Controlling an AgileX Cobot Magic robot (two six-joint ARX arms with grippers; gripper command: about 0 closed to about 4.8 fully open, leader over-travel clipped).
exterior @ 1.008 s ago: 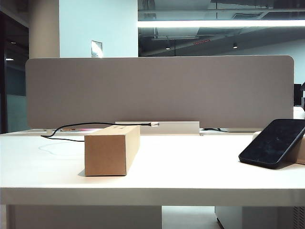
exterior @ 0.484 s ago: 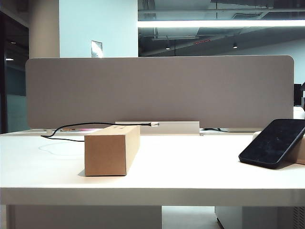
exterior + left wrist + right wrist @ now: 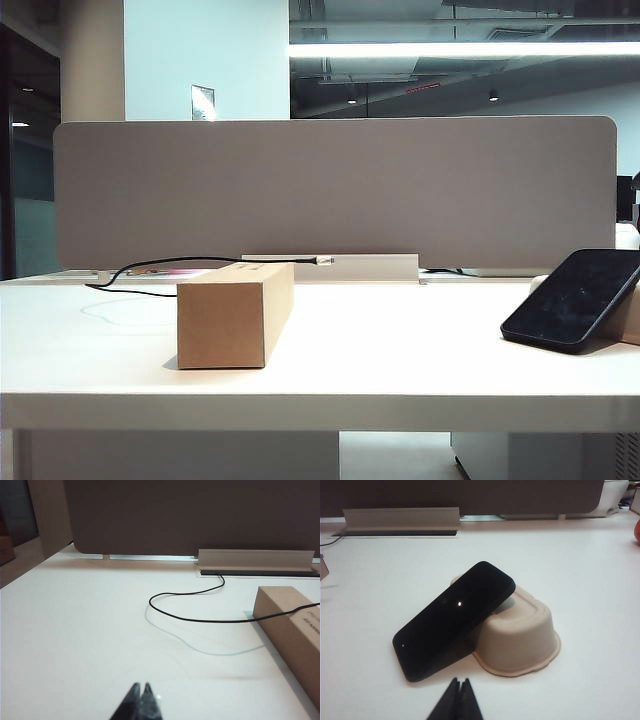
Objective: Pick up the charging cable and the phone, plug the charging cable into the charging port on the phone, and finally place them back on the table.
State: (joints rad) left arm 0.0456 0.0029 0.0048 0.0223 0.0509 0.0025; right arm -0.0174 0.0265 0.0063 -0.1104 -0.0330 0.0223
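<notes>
Phone [image 3: 452,620], glossy and likely slippery, leans on an upturned tray [image 3: 520,632], so its 2 long edges suit the empty, closed right gripper [image 3: 459,682]; left gripper [image 3: 140,689] closed, empty, near limp charging cable [image 3: 200,619].

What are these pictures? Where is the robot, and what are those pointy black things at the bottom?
The robot has two arms, each with a camera near its pincer. One picture is from a camera in front of the table; no arms show there. The pointy black things are the pincers: the left gripper and the right gripper, both shut and holding nothing, above the table. Near the left one, a black cable snakes across the table and over a cardboard box. Before the right one, a black phone leans on an upside-down cream tray. The robot should plug the cable into the phone.
</notes>
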